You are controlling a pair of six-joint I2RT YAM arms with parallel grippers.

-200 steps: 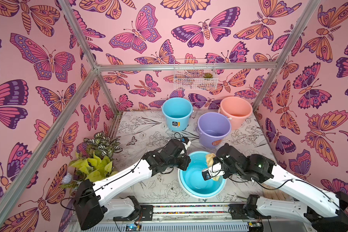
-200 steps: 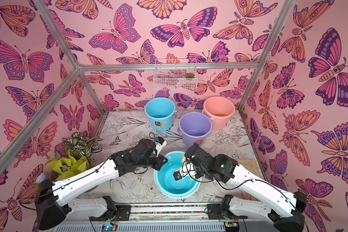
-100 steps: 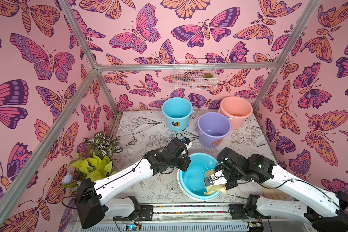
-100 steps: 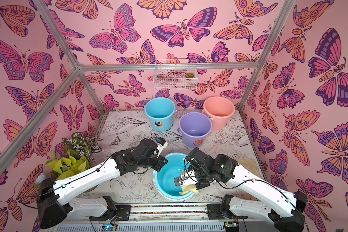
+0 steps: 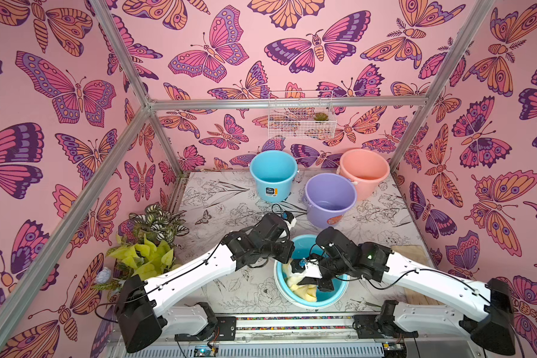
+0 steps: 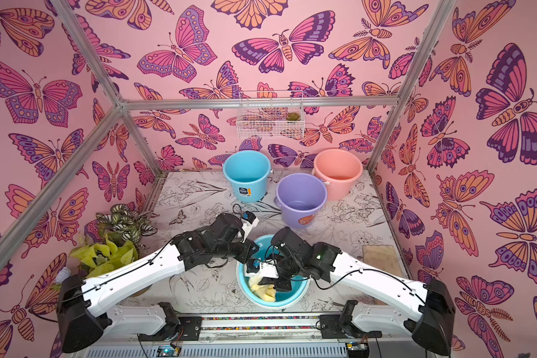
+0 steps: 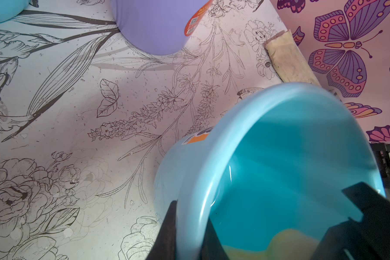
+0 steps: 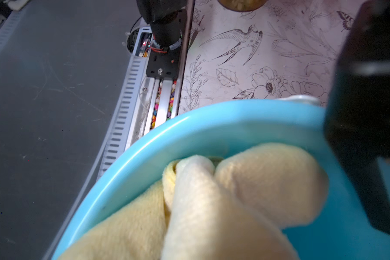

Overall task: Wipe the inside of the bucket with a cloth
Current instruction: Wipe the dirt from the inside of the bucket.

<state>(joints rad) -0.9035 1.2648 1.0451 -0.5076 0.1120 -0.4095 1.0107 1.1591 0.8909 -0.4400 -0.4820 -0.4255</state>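
Two grips: left end effector (image 5: 287, 254) pinches the rim of the front blue bucket (image 5: 338, 293) on the counter (image 5: 230, 217); right end effector (image 5: 317, 282) clamps the cloth (image 5: 304, 292) inside it. Cloth seemingly meets the wall; I aim to press outward, sweeping slowly.

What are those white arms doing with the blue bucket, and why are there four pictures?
They are two robot arms with pinchers instead of hands. Two pictures look down from above; the two close-ups come from little cameras on each wrist. The left gripper pinches the rim of the near blue bucket. The right gripper is shut on a yellow cloth inside it. On the flowery table also stand another blue bucket, a purple bucket, a pink bucket and a leafy plant.
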